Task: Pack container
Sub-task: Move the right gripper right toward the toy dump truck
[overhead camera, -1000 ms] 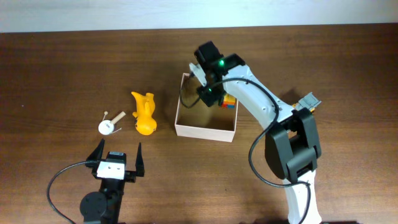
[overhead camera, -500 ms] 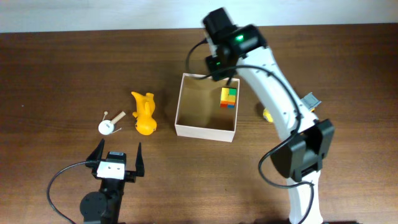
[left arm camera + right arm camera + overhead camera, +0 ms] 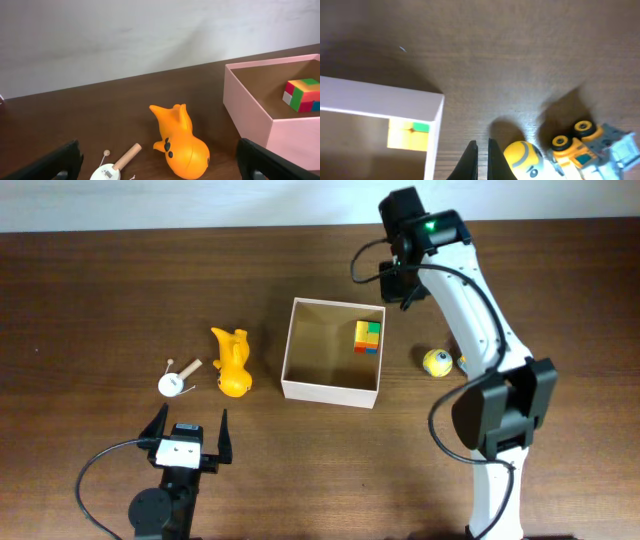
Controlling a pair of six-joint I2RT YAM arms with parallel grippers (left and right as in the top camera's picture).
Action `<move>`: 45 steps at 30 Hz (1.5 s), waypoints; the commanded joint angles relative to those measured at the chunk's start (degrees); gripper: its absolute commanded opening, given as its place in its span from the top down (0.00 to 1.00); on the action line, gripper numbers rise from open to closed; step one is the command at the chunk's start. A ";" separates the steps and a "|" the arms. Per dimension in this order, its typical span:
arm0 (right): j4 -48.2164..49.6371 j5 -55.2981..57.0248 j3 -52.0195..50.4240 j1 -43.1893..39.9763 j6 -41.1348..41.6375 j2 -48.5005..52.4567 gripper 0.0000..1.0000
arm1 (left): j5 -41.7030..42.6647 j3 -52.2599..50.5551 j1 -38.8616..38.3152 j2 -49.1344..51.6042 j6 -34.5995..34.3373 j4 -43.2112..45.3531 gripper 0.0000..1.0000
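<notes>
The container (image 3: 330, 393) is a square white box with a tan inside, at the table's middle. A multicoloured cube (image 3: 367, 337) lies in its back right corner. My right gripper (image 3: 397, 284) hangs above the bare table just beyond that corner, shut and empty. In the right wrist view its fingers (image 3: 482, 160) are closed together beside the container's corner (image 3: 438, 102), with the cube (image 3: 409, 135) inside it. My left gripper (image 3: 190, 427) is open and empty near the front edge, its fingers (image 3: 159, 152) wide apart in front of a yellow whale toy (image 3: 182, 147).
The yellow whale toy (image 3: 232, 363) and a white disc with a wooden stick (image 3: 175, 380) lie left of the container. A yellow ball with a face (image 3: 435, 363) lies right of it; the right wrist view shows the ball (image 3: 524, 157) beside a toy truck (image 3: 590, 145).
My right gripper has let go of the cube, which now lies in the container. It has risen out and swung back and to the right. The left arm has not moved.
</notes>
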 commanded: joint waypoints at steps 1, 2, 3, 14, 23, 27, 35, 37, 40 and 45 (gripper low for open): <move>1.46 0.04 -3.45 -0.28 0.76 1.70 0.96 | -0.39 -0.31 0.20 -0.48 0.94 -0.20 0.01; 2.12 -0.50 -4.26 -0.31 0.76 1.70 0.96 | -0.39 -0.31 0.20 -0.48 0.94 -0.20 0.01; 2.73 -0.74 -4.90 -0.31 0.76 1.81 0.96 | -0.39 -0.31 0.17 -0.48 0.94 -0.20 0.01; 8.55 -6.69 -7.93 -0.20 -4.46 2.08 0.96 | -0.39 -0.31 0.17 -0.48 0.96 -0.20 0.01; 9.88 -11.72 -7.93 -0.20 -9.01 2.19 0.96 | -0.39 -0.31 0.20 -0.48 0.94 -0.20 0.01; 10.34 -13.22 -7.93 -0.15 -11.21 2.19 0.96 | -0.39 -0.31 0.20 -0.48 0.96 -0.20 0.01; 10.75 -14.12 -7.93 -0.15 -13.35 2.19 0.96 | -0.42 -0.31 0.17 -0.48 0.94 -0.20 0.01; 10.93 -14.03 -7.93 -0.15 -13.53 2.19 0.96 | -0.39 -0.31 0.17 -0.48 0.96 -0.17 0.01; 11.10 -14.08 -7.93 -0.15 -13.77 2.19 0.96 | -0.39 -0.31 0.17 -0.48 0.94 -0.20 0.01; 11.23 -14.88 -7.93 -0.15 -15.23 2.19 0.96 | -0.39 -0.31 0.20 -0.48 0.94 -0.20 0.01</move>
